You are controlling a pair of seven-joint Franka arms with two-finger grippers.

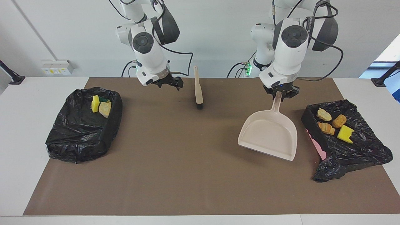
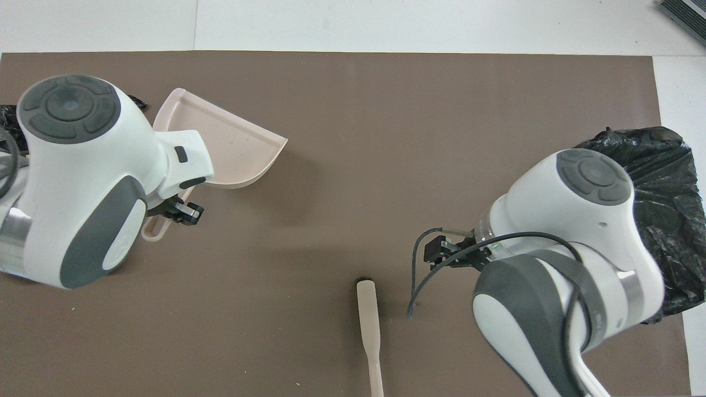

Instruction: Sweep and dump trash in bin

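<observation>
While the dustpan (image 1: 269, 134) hangs above the desk (image 1: 175, 175) beside the bin (image 1: 347, 143) at the left arm's end, the left gripper (image 1: 279, 94) holds the jaws clamped on its handle tip, the wrist pointing steeply down. The pan's long axis runs from the handle, nearer the robots, to the open lip, farther from them. All visible trash lies inside the two black-lined bins: four chunks (image 1: 332, 124) in that bin, and yellow and tan chunks (image 1: 100, 106) in the second bin (image 1: 82, 125) at the right arm's end. No chunk shows on the brown mat (image 1: 187, 150), so the sweeping and dumping appear done. The brush (image 1: 198, 92) lies on the mat near the robots, its long axis running away from them, bristle end farther out. Hovering between the brush and the second bin, the right gripper (image 1: 170, 82) holds nothing, jaws apart. If the brush is wanted, the right arm is the nearer one.
</observation>
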